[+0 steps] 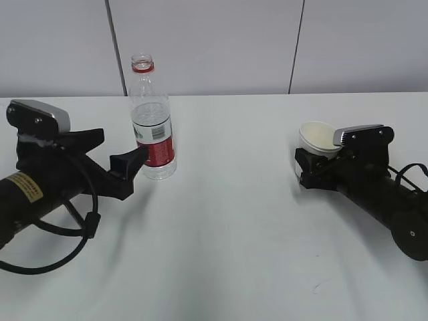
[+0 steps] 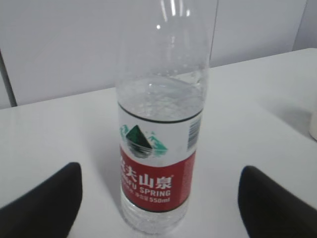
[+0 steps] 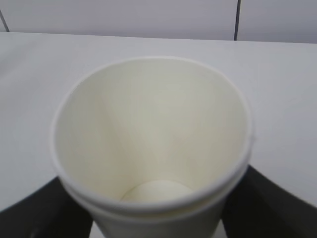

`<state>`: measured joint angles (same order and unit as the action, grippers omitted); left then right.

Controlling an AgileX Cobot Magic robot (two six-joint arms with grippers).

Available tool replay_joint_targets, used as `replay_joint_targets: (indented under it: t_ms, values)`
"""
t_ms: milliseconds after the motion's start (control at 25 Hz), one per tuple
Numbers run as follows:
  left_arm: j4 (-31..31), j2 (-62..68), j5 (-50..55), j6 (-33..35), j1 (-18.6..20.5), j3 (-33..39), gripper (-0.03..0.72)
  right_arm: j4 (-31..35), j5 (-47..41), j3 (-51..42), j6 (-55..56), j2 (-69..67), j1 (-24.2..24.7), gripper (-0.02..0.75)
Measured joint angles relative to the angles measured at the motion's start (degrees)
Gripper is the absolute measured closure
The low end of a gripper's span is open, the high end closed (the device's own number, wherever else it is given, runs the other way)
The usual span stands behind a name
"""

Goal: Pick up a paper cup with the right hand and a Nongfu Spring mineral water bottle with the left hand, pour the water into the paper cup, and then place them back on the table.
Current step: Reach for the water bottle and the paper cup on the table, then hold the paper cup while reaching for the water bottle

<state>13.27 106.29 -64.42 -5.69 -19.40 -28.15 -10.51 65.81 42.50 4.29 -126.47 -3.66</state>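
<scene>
The Nongfu Spring bottle (image 1: 151, 127) stands upright and uncapped on the white table (image 1: 234, 227), back left. Water (image 2: 161, 101) fills it to just above the label. In the left wrist view the bottle (image 2: 157, 163) stands centred just beyond my two black fingertips. My left gripper (image 1: 119, 152) (image 2: 158, 201) is open wide, its near finger close to the bottle's label. My right gripper (image 1: 309, 166) (image 3: 156, 220) is shut on the empty paper cup (image 1: 317, 139) (image 3: 148, 139), which tilts a little. Its fingers press both sides of the cup's lower wall.
A grey panelled wall runs behind the table's far edge. A small dark scuff (image 1: 314, 286) marks the tabletop front right. Bare tabletop lies between the two arms. Looped black cables (image 1: 73, 227) hang by the left arm.
</scene>
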Motion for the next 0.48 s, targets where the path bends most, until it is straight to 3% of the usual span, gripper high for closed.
replay_joint_targets:
  t_ms: [160,480]
  values:
    - [-2.1,4.7,-0.7,0.2,0.0,-2.5,0.102,0.0,0.0,0.0,0.0,0.0,0.0,0.23]
    - [-0.4,10.7,-0.8,0.2,0.0,-8.3,0.102,0.0,0.0,0.0,0.0,0.0,0.0,0.23]
